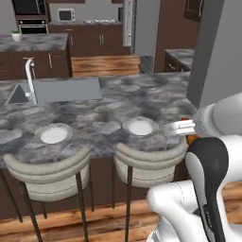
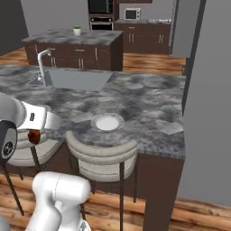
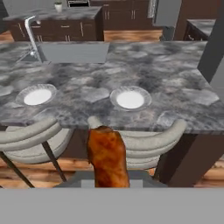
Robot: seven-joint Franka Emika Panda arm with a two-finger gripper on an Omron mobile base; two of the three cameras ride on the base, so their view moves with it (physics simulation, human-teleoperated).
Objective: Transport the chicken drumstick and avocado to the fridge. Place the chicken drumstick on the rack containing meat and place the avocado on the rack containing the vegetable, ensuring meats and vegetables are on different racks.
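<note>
We carry the chicken drumstick (image 3: 106, 158) clamped in the gripper (image 3: 107, 177), clear of the counter (image 3: 175, 74), for the fridge run.

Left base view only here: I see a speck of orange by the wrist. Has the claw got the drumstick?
Observer: Yes. In the hand view the drumstick stands up right in front of the camera, gripped at its lower end by the claw.
Operator: Is it over the counter?
Observer: No. The right base view shows it hanging under the wrist, short of the counter's near edge, on the stool side.
</note>
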